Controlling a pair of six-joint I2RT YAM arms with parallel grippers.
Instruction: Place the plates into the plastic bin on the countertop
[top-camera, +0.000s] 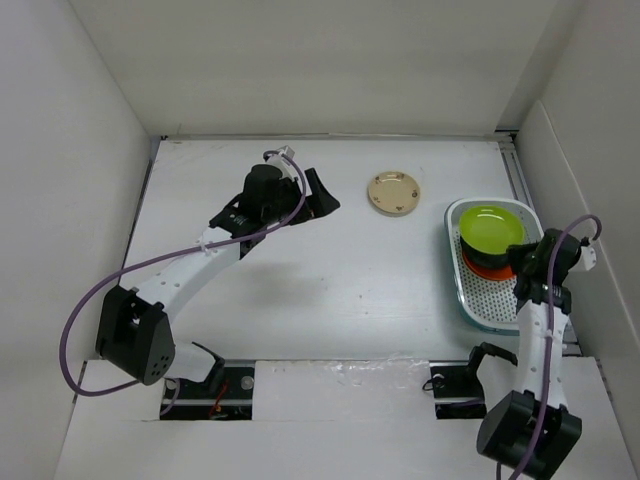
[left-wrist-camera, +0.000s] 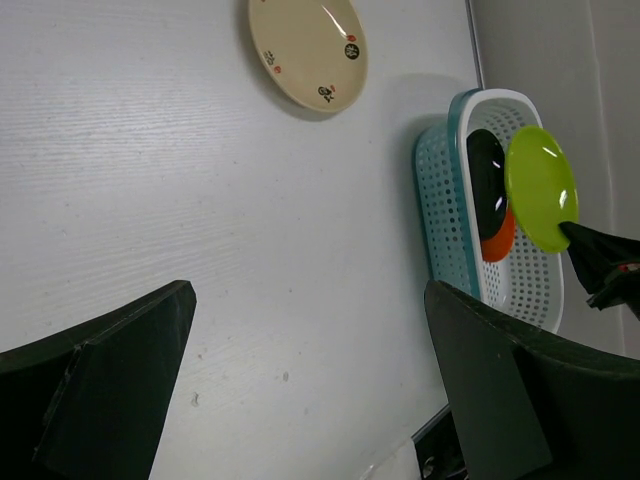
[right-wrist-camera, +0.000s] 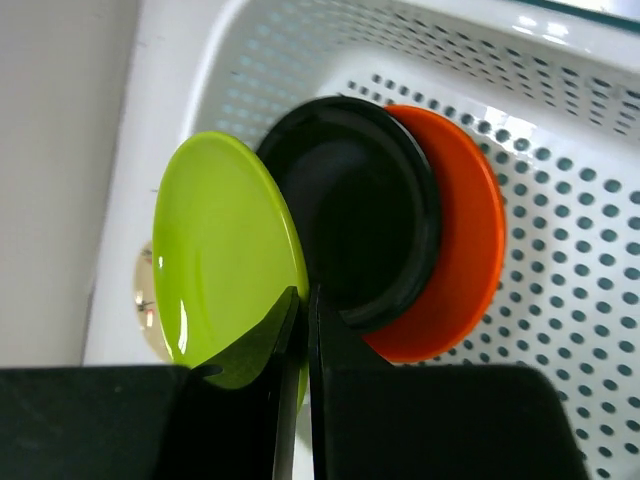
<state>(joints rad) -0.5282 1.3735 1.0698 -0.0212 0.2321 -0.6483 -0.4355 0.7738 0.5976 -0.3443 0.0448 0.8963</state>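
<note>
Your right hand (right-wrist-camera: 304, 300) pinches the green plate (right-wrist-camera: 220, 240) over the bin (top-camera: 487, 298); your wide-open left hand (top-camera: 322, 195) sits just left of the beige plate (top-camera: 395, 193)

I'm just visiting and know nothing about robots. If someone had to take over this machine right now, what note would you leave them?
Grippers: the left gripper is open and empty above the countertop, short of the beige plate. The right gripper is shut on the rim of the lime green plate, holding it over the plastic bin.
Done: a black plate and an orange plate lie overlapping in the bin.
Left: let the green plate go into the bin, then fetch the beige plate, the only one seen outside it.
</note>
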